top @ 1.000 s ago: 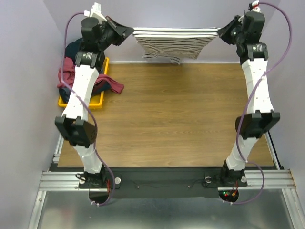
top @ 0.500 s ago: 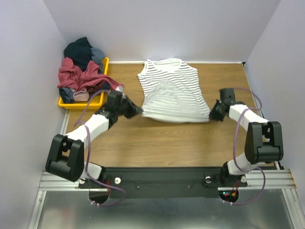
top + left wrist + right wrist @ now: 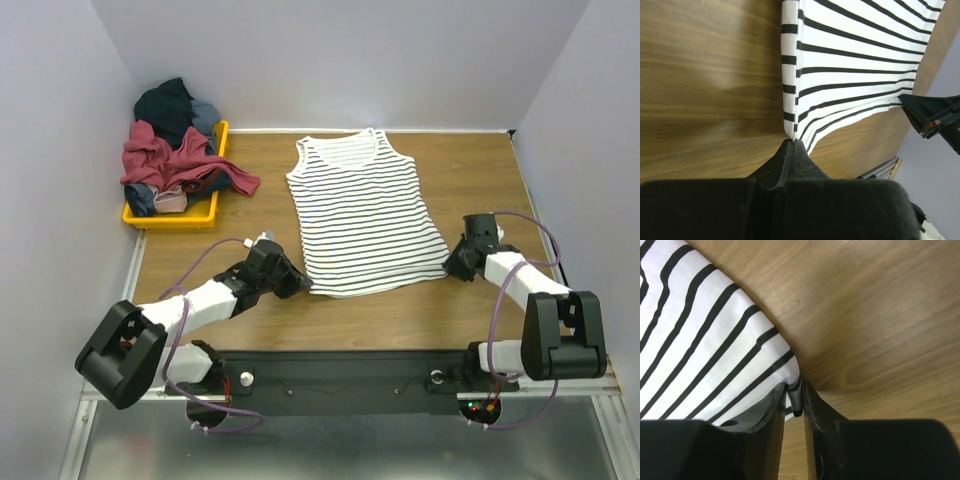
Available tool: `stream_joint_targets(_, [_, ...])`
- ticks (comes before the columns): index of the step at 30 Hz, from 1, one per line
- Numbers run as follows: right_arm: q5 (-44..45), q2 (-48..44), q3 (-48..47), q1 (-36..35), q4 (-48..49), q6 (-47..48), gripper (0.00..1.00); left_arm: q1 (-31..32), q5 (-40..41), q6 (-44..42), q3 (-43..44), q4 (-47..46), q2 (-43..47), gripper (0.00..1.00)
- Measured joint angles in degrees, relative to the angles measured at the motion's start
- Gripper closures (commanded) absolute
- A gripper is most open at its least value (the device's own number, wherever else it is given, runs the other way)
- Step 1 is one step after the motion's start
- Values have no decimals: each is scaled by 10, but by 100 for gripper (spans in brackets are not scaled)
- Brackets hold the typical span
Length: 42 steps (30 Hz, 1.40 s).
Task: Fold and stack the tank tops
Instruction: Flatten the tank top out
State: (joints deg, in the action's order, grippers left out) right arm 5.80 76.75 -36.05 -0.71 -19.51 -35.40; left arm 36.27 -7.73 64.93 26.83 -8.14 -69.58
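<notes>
The striped tank top [image 3: 365, 215] lies flat on the table [image 3: 400, 315]. The left claw [image 3: 302, 286] is clamped on a hem corner and the right claw is opening at the other.

Your left arm [image 3: 205, 298] and right arm [image 3: 522, 274] wore white shells between black joint housings, each trailed by a purple cable [image 3: 213, 253]. The left gripper [image 3: 300, 288] and right gripper [image 3: 452, 268] were matte black with tapered fingers [image 3: 774, 170]. Red and green lights [image 3: 473, 408] glowed at the right base.

walls [image 3: 400, 60]: pale lilac | table [image 3: 470, 170]: brown wood grain | light: even
</notes>
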Motion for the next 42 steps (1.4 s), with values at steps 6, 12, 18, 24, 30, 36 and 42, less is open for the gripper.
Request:
stream_joint_targets(6, [13, -76, 22, 0, -18, -13, 45, 28, 17, 23, -18, 15, 25, 81])
stream_joint_targets(12, [13, -155, 3, 0, -51, -23, 41, 43, 20, 17, -18, 39, 53, 51])
stream_joint_targets(18, [-7, -186, -15, 0, -61, -18, 44, 45, 30, -11, -18, 85, 130, 47])
stream_joint_targets(24, [-25, -136, -11, 0, -56, -17, 51, 27, 74, -44, 19, 142, 143, 65])
stream_joint_targets(30, [-16, -121, -10, -1, -49, -14, 52, -68, 88, -85, 120, 138, 23, 85])
stream_joint_targets(36, [9, -86, -7, -1, -33, -17, 52, -87, 57, -112, 154, 106, -75, 87])
stream_joint_targets(42, [56, -45, 11, -1, -16, -26, 52, -107, 33, -116, 161, 89, -121, 87])
